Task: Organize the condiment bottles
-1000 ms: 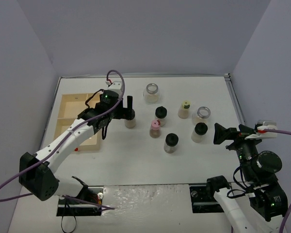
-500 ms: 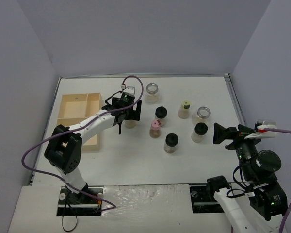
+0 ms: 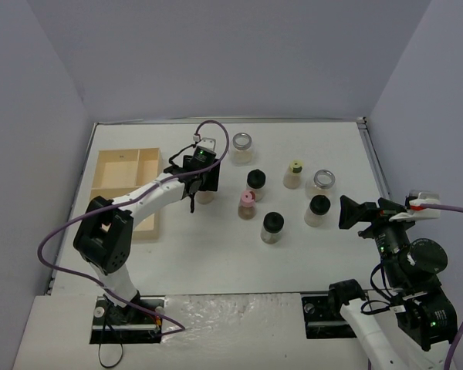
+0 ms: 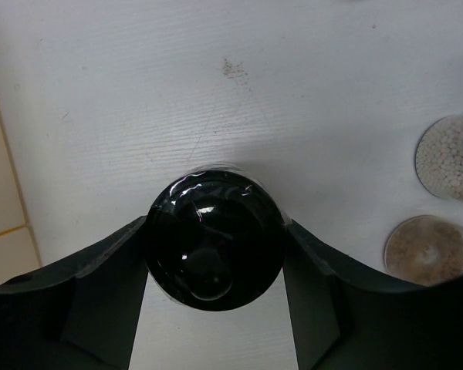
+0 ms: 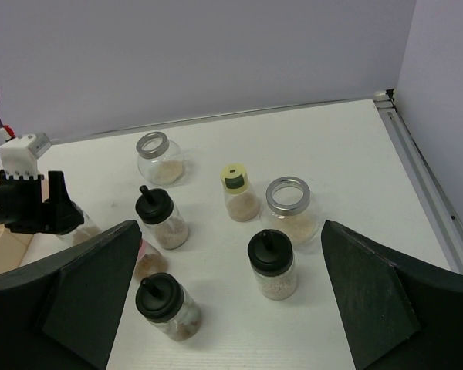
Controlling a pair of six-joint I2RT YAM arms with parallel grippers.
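We looked straight down on a black-capped jar (image 4: pixel 212 250), its glossy round cap filling the middle of the view and hiding the body beneath. The left end effector (image 4: pixel 214 231) sat around it, with a dark finger (image 4: pixel 100 297) against each side of the cap. Under them lay the white, faintly grained table (image 4: pixel 139 92), with a small dark speck (image 4: pixel 233 69) farther up. A pale wooden tray (image 4: pixel 4 223) edged the left border. At the right border, apart from the gripped jar, were an upper jar (image 4: pixel 451 158) of whitish grains and a lower jar (image 4: pixel 428 250) of tan contents, just beside each other.
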